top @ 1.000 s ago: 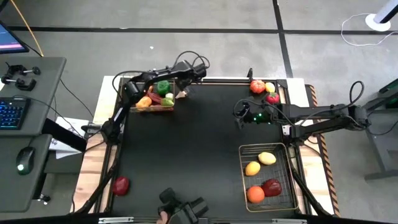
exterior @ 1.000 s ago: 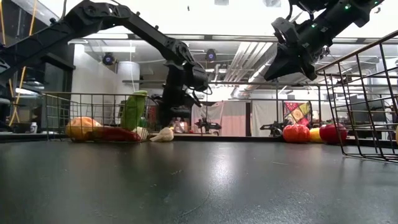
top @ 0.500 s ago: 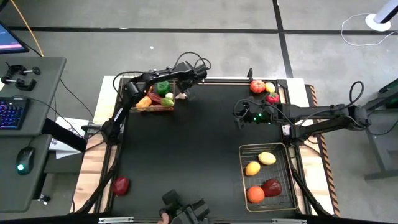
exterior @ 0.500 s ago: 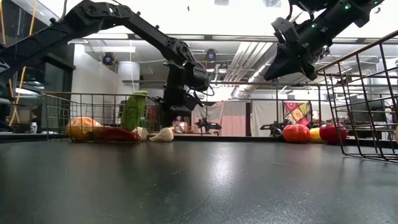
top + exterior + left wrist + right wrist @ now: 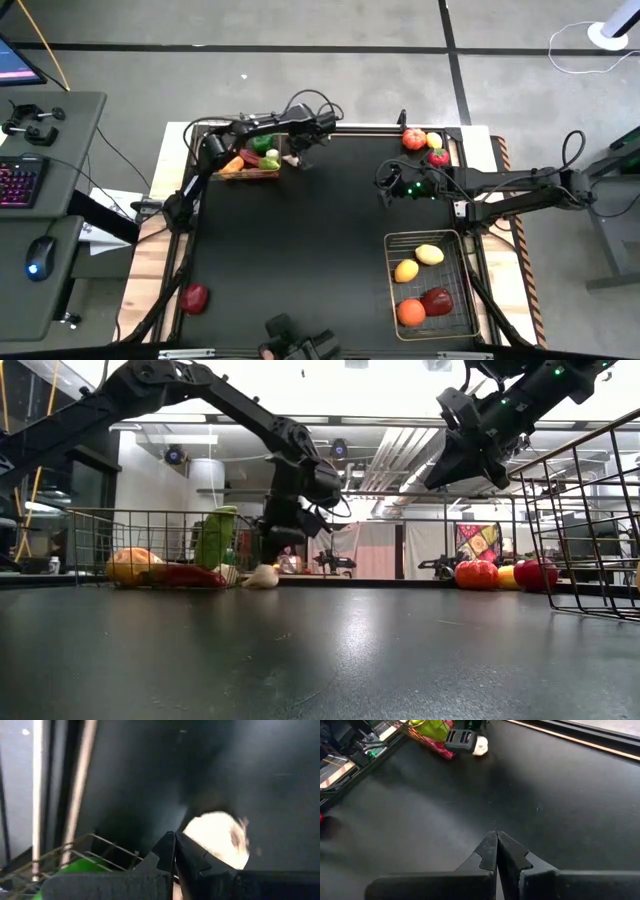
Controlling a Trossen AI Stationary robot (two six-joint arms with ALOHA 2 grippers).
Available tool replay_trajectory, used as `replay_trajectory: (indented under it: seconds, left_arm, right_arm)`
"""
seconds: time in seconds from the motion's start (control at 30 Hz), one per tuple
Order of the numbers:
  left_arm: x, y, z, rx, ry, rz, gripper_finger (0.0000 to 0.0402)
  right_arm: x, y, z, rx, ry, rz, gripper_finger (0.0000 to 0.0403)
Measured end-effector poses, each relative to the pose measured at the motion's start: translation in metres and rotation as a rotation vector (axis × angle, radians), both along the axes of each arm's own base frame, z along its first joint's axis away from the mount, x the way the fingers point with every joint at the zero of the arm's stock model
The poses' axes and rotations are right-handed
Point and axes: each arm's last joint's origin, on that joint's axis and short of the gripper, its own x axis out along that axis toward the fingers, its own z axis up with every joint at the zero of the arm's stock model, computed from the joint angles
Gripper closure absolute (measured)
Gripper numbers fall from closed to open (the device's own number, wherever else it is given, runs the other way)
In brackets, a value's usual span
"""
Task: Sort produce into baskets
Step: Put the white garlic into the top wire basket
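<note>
The small coppery-rimmed basket (image 5: 250,160) stands at the far left and holds a green pepper (image 5: 262,141), an orange piece and red pieces. A white garlic (image 5: 262,575) lies on the black table just outside the basket's right end; it also shows in the left wrist view (image 5: 217,837). My left gripper (image 5: 175,840) is shut and stands directly over the garlic (image 5: 300,152). My right gripper (image 5: 496,840) is shut and empty, hovering above the table at centre right (image 5: 385,185). The larger silvery basket (image 5: 462,290) at the near right holds two lemons, an orange and a dark-red piece. My left gripper's shut fingertips (image 5: 176,851) point down at the garlic's top, next to the basket's end. I cannot tell whether they touch it. The garlic rests on the table.
A red piece, a yellow piece and another red piece (image 5: 420,142) lie at the far right corner. A red apple (image 5: 194,297) lies at the near left. The table's middle is bare black mat.
My left gripper has shifted a little toward the table's right and near side, coming over the garlic beside the small basket. The garlic stays on the table in about the same place.
</note>
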Motion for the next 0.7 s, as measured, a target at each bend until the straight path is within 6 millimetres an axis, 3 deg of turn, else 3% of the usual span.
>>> replay_trajectory:
  seconds: [0.23,0.7]
  left_arm:
    - [0.006,-0.016,0.000,-0.024,0.015,-0.004,0.0401]
    - [0.022,-0.067,0.001,-0.055,0.097,-0.112,0.0401]
  right_arm:
    - [0.000,0.000,0.000,0.009,-0.001,0.011,0.0403]
    - [0.000,0.000,0.000,0.007,0.000,0.014,0.0403]
